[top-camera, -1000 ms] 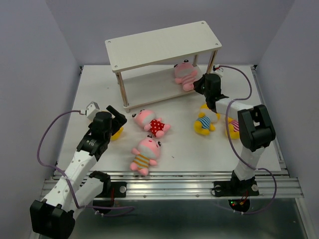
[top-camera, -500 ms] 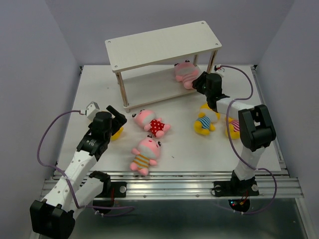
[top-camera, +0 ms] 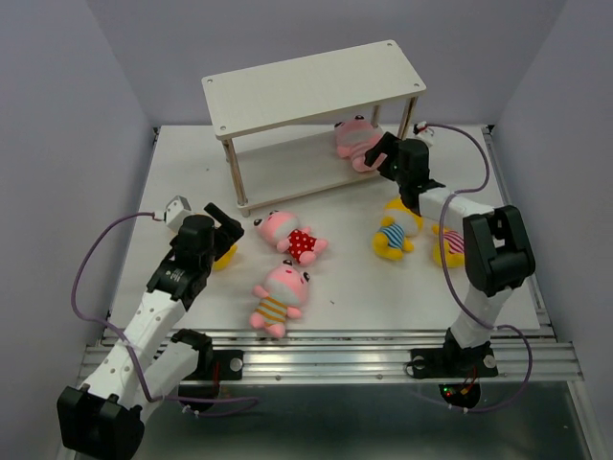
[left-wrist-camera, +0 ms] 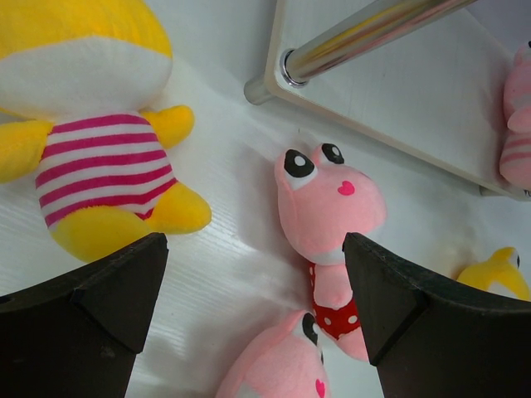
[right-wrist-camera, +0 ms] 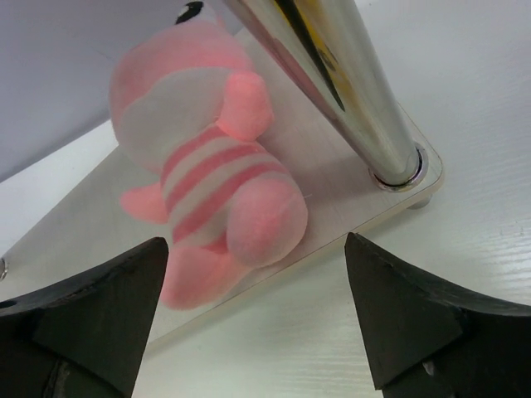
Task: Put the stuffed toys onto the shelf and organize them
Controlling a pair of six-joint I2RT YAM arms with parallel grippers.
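A white table (top-camera: 192,182) sits boxed in by plain lilac walls (top-camera: 57,115), with a metal rail (top-camera: 335,356) along its near edge. The shelf (top-camera: 311,81) stands at the back. A striped pink toy (right-wrist-camera: 207,191) lies on its lower board by the right front leg. The right gripper (right-wrist-camera: 253,332) is just before it, fingers spread wide and not touching. Two pink toys (top-camera: 278,297) and three yellow toys (top-camera: 395,230) lie loose on the table. The left gripper (left-wrist-camera: 257,323), fingers spread, hangs by the leftmost yellow one.
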